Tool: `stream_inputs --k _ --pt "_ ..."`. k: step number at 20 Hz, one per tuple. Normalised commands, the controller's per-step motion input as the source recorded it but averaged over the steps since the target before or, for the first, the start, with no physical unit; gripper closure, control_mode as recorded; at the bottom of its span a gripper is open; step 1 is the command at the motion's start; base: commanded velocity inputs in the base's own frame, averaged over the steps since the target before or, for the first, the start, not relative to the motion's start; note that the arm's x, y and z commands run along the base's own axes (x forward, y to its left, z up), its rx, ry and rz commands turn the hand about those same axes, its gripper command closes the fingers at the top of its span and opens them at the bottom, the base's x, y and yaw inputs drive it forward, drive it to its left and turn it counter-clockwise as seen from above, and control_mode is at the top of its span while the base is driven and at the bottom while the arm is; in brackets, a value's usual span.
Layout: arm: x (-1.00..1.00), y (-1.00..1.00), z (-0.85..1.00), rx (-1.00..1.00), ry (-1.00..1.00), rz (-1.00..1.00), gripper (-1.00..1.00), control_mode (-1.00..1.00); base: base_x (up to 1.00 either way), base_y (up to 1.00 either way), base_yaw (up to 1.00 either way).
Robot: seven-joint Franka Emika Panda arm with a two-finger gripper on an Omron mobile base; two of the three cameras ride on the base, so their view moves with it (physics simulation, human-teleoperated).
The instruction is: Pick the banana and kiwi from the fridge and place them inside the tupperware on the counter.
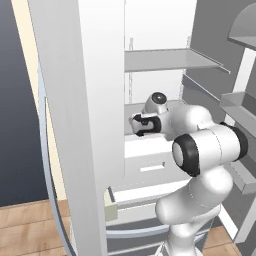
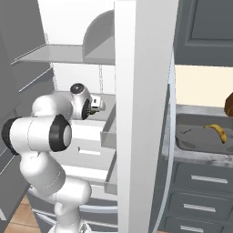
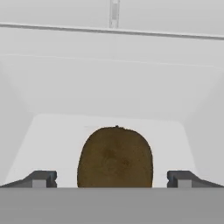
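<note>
The brown kiwi [image 3: 115, 155] lies on a white fridge shelf [image 3: 57, 140], right in front of my gripper [image 3: 115, 179]. The gripper is open, with one fingertip [image 3: 41, 178] to the left of the fruit and the other to its right, neither touching it. In the left base view my hand [image 1: 145, 124] reaches into the fridge [image 1: 150, 30] at middle shelf height. The yellow banana [image 2: 216, 132] lies inside the dark grey tupperware [image 2: 191, 143] on the counter [image 2: 200, 157], to the right of the fridge.
The open fridge door [image 1: 85, 125] stands close on the left of my arm, and another door [image 2: 141, 113] blocks the middle of the right base view. Grey shelves [image 1: 170, 60] sit above my hand, with white drawers [image 1: 150, 167] below. Dark drawers [image 2: 205, 182] run under the counter.
</note>
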Motion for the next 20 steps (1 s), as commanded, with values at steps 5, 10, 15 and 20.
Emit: stream_inputs --k 5,10,15,20 --pt "0.38 0.0 -0.27 0.0 0.03 0.0 -1.0 -1.0 0.0 0.0 0.0" --pt "0.17 0.0 -0.45 0.0 0.09 -0.01 1.0 -1.0 0.0 0.0 0.0" --pt "-0.22 0.01 -0.9 0.0 0.13 -0.06 1.0 -1.0 0.0 0.0 0.0" --pt "-0.71 0.0 -0.88 -0.02 -0.05 -0.07 1.0 -1.0 0.0 0.0 0.0"
